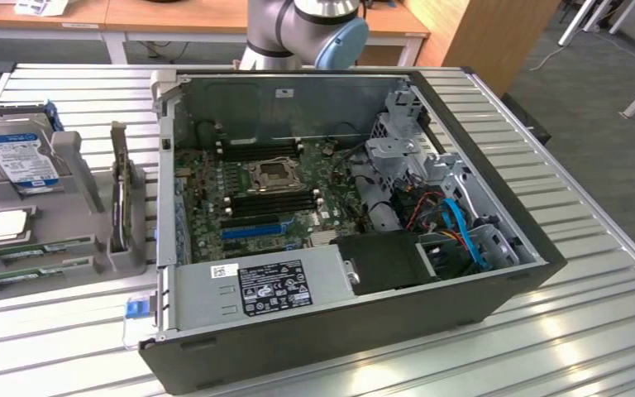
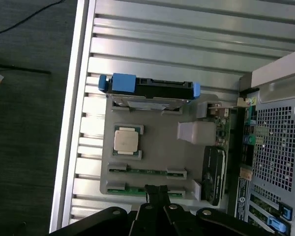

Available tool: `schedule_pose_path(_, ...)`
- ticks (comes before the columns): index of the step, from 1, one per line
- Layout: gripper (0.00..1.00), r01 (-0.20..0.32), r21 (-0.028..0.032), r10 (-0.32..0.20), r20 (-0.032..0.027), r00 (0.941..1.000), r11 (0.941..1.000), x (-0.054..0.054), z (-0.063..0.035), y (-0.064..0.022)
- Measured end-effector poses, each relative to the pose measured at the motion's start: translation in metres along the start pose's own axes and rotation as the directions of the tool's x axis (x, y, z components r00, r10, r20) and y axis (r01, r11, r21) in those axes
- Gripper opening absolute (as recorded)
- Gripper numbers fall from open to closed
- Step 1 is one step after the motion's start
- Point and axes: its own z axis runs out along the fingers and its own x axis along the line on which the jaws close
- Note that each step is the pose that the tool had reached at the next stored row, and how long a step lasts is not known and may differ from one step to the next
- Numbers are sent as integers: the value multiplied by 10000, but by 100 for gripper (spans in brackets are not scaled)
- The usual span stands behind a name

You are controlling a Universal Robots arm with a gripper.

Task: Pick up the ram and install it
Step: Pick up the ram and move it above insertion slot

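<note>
Claw [image 2: 157, 189] sat above the gray holder [image 2: 162, 147], at the holder's end farthest from the hard drive [image 2: 147, 91]. Fingers looked pressed together, nothing pinched between them. In the wrist view the fingertips overlapped the ram [image 2: 132, 190].

The ram [image 1: 20, 274] stood on edge in the holder's outermost slot, the one farthest from the hard drive, long edge parallel to that end of the holder. It was seated in the slot, not lifted. A second ram stick [image 2: 146, 171] stood in the next slot inward, parallel to the first and just beside it; it also showed in the exterior view [image 1: 31, 248].

Other parts in the holder [image 1: 69, 222]:
- the processor [image 2: 127, 141], flat in a square pocket between the sticks and the hard drive; exterior view [image 1: 7, 225]
- the hard drive [image 1: 14, 153], standing on edge at the far end of the holder, blue label facing the processor
- an expansion card [image 1: 125, 198], on edge along the holder's side nearest the computer case [image 1: 350, 331]; wrist view [image 2: 214, 169]

The case lay on its side just beside the holder, side panel off and motherboard [image 1: 202, 178] exposed, with the black memory slots [image 1: 274, 201] visible on it. Holder and case both rested on the slatted metal surface [image 1: 582, 331]. The arm [image 1: 295, 25] rose beyond the case, behind its far long side.
</note>
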Motion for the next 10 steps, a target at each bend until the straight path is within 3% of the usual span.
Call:
schedule_pose_path(5,10,743,-18,-743,-33,9972,9972,0,0,0)
schedule_pose_path(10,10,1485,-39,-1486,-64,9889,9889,0,0,0)
